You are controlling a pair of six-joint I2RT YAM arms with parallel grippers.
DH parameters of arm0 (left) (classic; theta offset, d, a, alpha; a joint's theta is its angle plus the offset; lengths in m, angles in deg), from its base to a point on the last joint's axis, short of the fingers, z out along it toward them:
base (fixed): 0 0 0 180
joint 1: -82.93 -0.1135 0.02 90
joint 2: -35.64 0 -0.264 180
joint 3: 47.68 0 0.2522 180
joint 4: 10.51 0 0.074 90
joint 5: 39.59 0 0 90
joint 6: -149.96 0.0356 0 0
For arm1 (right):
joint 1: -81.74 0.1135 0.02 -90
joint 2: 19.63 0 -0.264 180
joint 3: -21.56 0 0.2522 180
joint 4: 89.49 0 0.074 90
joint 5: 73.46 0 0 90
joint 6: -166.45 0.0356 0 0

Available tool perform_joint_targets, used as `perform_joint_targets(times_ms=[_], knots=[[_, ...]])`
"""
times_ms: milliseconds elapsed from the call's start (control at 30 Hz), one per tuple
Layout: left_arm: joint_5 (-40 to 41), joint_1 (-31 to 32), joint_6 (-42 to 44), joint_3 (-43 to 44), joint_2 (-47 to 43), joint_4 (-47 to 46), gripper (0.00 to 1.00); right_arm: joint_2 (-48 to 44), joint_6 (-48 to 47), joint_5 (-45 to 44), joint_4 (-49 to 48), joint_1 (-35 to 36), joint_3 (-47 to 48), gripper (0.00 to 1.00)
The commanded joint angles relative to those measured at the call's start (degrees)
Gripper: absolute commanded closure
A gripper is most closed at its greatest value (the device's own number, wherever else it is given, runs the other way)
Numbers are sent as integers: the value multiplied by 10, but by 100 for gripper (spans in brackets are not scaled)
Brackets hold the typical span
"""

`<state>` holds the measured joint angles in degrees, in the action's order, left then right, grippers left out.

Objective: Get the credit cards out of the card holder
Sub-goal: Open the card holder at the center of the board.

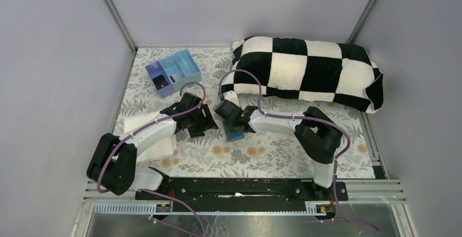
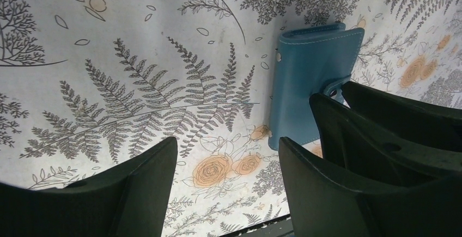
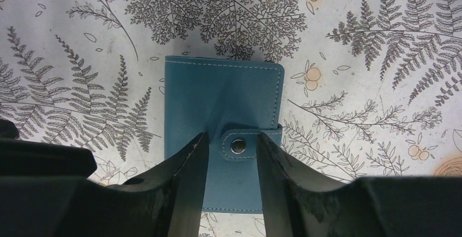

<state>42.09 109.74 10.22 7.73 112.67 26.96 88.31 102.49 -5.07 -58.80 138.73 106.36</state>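
Observation:
The card holder (image 3: 223, 95) lies closed and flat on the floral cloth, its snap tab (image 3: 237, 146) fastened. No cards show. My right gripper (image 3: 231, 136) is open right above it, one finger on each side of the snap tab; I cannot tell whether the tips touch the case. In the top view the holder (image 1: 233, 134) shows just below the right gripper (image 1: 231, 120). My left gripper (image 2: 226, 144) is open and empty over bare cloth, just left of the holder (image 2: 305, 79). The right gripper's fingers (image 2: 381, 133) cover the holder's far part there.
A blue-and-purple compartment tray (image 1: 173, 72) stands at the back left. A black-and-white checked pillow (image 1: 305, 71) lies along the back right. A folded white cloth (image 1: 147, 136) lies under the left arm.

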Motion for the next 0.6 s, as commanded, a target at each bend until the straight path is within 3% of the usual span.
perform_joint_targets(times_ms=[0, 167, 233, 567], knots=[[-21, -1, 7, 1, 4, -29, 28, -11, 16, -22, 0, 1, -13, 60], [-34, -1, 12, 10, 12, -31, 28, -9, 24, -15, 1, 1, -15, 84], [-38, -1, 16, 16, 16, -31, 29, -12, 29, -11, 1, 0, -16, 99], [-70, 8, 30, 38, 39, -45, 29, -114, 56, 67, -27, -11, -58, 100]])
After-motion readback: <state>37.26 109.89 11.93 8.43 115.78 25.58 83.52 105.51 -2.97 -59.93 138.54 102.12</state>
